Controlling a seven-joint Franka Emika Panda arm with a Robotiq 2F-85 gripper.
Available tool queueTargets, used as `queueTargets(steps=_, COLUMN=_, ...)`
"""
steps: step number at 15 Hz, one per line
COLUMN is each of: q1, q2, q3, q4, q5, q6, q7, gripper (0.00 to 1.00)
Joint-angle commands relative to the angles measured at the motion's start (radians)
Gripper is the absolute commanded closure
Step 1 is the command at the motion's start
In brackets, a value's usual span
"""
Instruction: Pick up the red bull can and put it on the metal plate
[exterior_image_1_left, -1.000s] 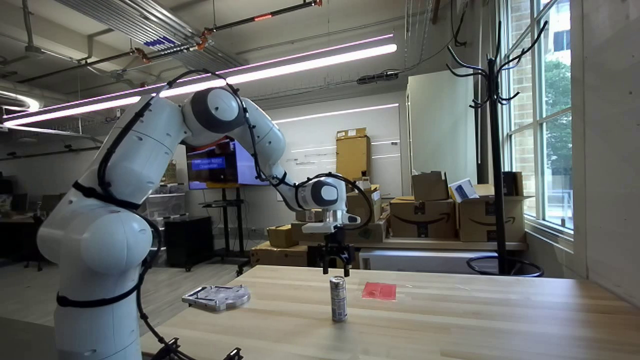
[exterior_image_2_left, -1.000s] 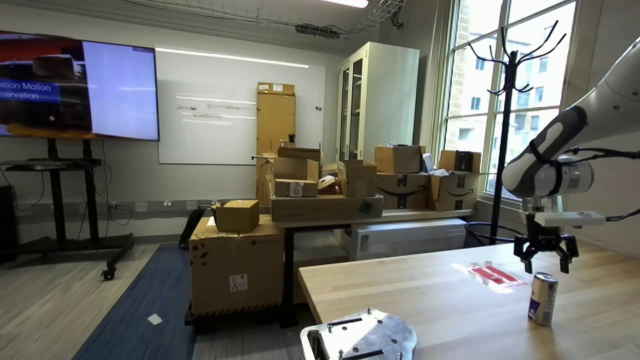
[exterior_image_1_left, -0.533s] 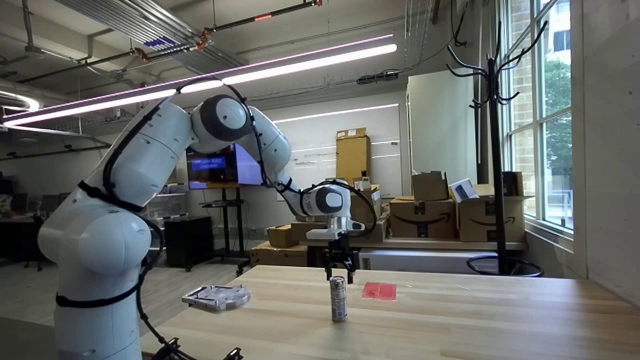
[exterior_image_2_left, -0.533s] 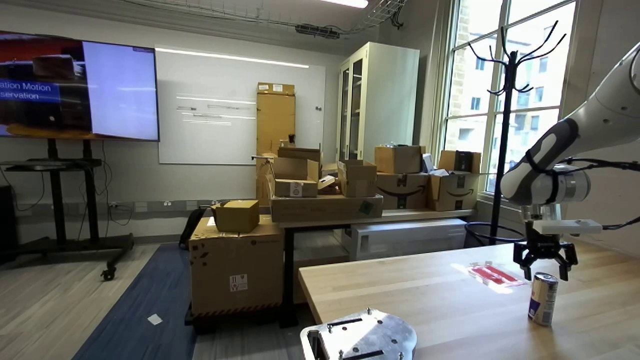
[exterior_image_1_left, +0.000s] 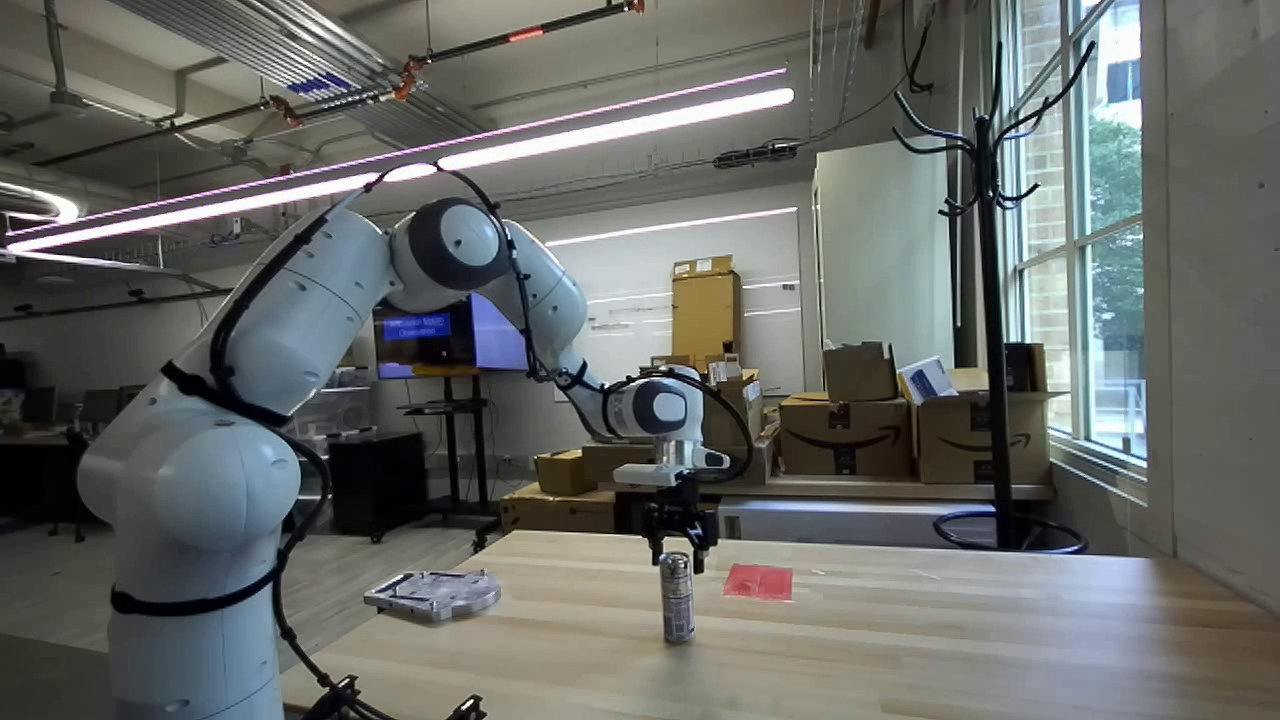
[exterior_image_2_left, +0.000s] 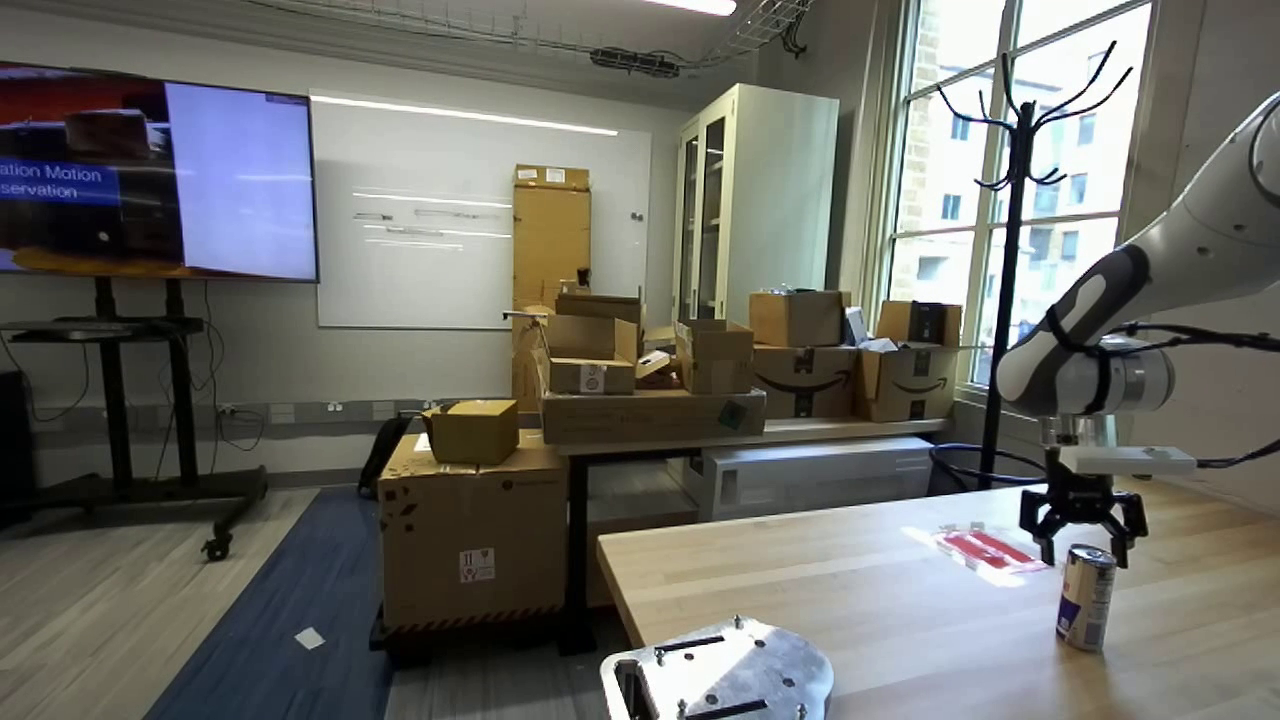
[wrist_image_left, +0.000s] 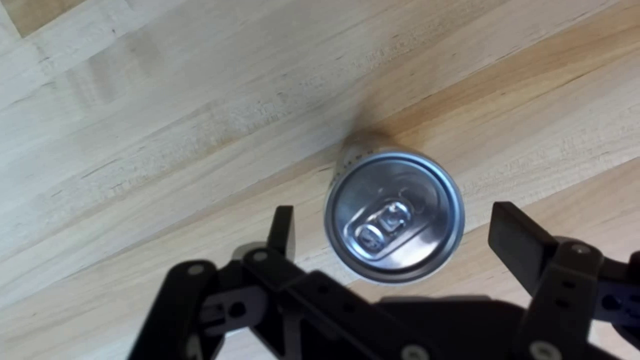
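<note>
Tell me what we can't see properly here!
Red bull can: in both exterior views, its writing is too small to read. In the wrist view, its own top hides most of its side.
Metal plate: in an exterior view, the picture's bottom edge cuts off its near end.
Screen: in an exterior view, the picture's left edge cuts off the start of its words.

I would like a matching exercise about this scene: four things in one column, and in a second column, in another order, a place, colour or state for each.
Things:
1. can
2. plate
3. gripper
4. coat rack

Descriptions:
A. open, holding nothing
B. upright on the table
C. by the window
D. flat and silvery

Pairs: 1-B, 2-D, 3-A, 4-C
</note>
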Motion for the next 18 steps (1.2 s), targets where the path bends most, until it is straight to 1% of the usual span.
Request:
queueTargets(steps=1, q1=-0.016, q2=-0.026, q3=0.021, q4=-0.006, q5=0.004, q6=-0.007, q7=-0.003, gripper=0.0)
queueTargets(steps=6, q1=-0.017, q2=-0.039, q3=0.023, q4=-0.029, q5=0.009, q6=-0.003, q7=-0.005, gripper=0.0)
queueTargets(steps=16, q1=-0.019, q2=-0.031, q3=0.023, q4=-0.038, q5=0.007, q6=-0.004, q7=-0.01, gripper=0.0)
queueTargets(steps=18, q1=-0.019, q2=-0.031, q3=0.023, q4=-0.045, q5=0.007, q6=-0.001, q7=-0.008, gripper=0.26)
